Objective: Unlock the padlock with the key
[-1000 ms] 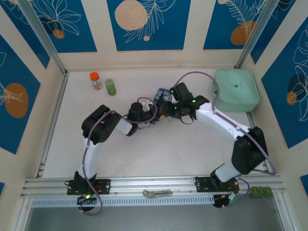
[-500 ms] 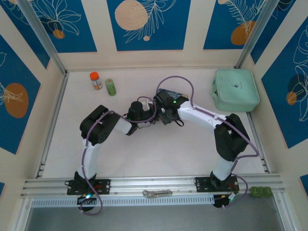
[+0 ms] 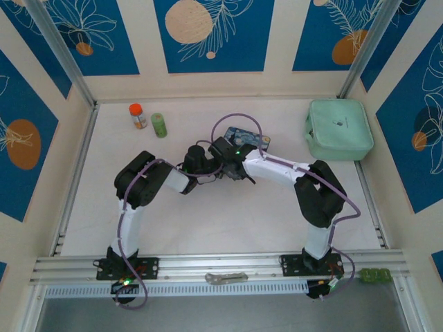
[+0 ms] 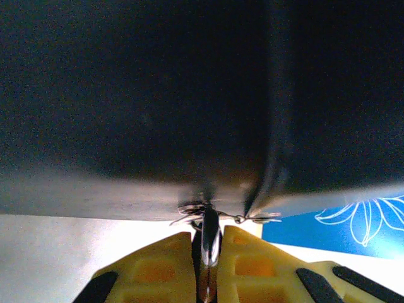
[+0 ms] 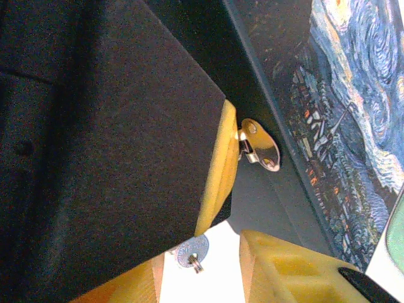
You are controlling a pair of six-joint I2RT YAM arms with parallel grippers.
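Observation:
My left gripper [image 4: 208, 243] is shut on a slim dark-and-silver thing [image 4: 209, 230], seen edge-on, which I take to be the key. A thin wire ring [image 4: 208, 211] sits at its far end. In the right wrist view the key's round silver head [image 5: 191, 251], with a small ring through it, sticks out from under the left gripper's yellow finger [image 5: 218, 170]. It lies between my right gripper's [image 5: 208, 271] fingers, with a gap on the right side. From above, the left gripper [image 3: 205, 163] and the right gripper [image 3: 223, 164] meet tip to tip at mid-table.
The blue starry tin [image 3: 248, 136] lies just behind the grippers, its painted lid [image 5: 341, 126] and a silver clasp [image 5: 262, 144] close by. A mint case [image 3: 338, 129] sits back right. An orange-capped bottle [image 3: 138, 115] and a green cylinder [image 3: 159, 125] stand back left. A silver metal piece [image 3: 225, 278] rests on the front rail.
The right arm has swung left, its gripper turning and sinking in place by the left gripper, and its jaws have narrowed. The tin now shows. The left arm stayed put.

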